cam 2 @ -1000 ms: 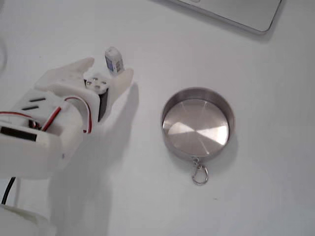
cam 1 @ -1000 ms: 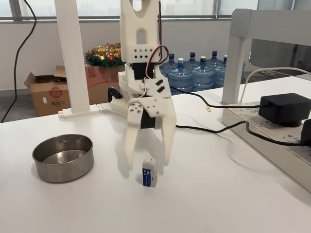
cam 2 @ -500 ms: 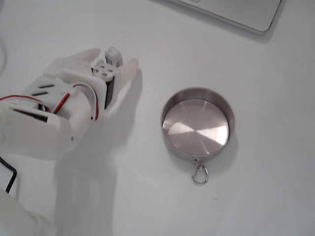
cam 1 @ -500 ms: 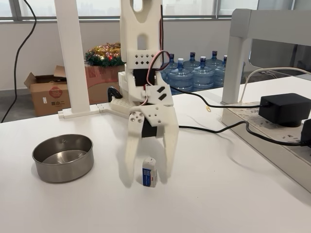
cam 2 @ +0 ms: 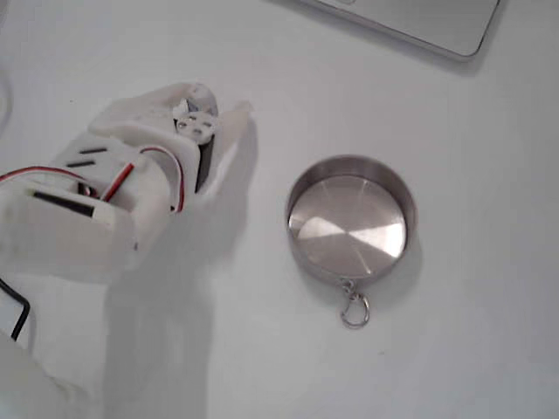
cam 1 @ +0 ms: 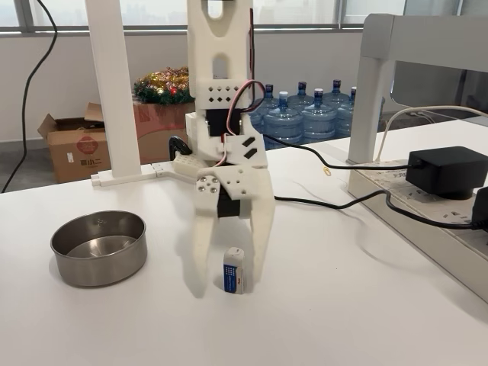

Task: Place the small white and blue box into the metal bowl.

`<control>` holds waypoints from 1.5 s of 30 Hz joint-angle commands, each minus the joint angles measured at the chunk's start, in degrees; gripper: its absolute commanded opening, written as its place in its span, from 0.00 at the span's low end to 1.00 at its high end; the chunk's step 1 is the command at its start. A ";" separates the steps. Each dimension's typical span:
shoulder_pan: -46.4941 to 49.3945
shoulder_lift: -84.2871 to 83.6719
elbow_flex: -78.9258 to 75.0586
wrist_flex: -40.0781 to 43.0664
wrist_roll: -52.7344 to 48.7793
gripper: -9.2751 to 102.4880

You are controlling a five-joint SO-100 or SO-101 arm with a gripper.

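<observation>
Since the frame half a second back, the pincer [cam 1: 227,284] has stayed at about the same height over the small white and blue box [cam 1: 234,270], which stands upright on the white counter [cam 1: 343,305] at lower centre of the side-on fixed view. Its two fingers are spread apart and straddle the box — whether either touches it cannot be told, and nothing is gripped. The metal bowl [cam 1: 98,248] sits well apart at lower left — the box's blue label is too small to read.

One small white and blue box [cam 1: 234,270]; one metal bowl [cam 1: 98,248]; one hand [cam 1: 226,284]. Six water bottles [cam 1: 284,117]; one cardboard box [cam 1: 75,148].
</observation>
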 commanded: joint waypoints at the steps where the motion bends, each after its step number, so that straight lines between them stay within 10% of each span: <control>1: 0.79 -0.09 -1.23 -0.97 0.09 0.21; 22: 4.22 10.81 4.57 -0.79 -0.35 0.06; 45: 32.26 37.35 19.78 0.00 -0.35 0.06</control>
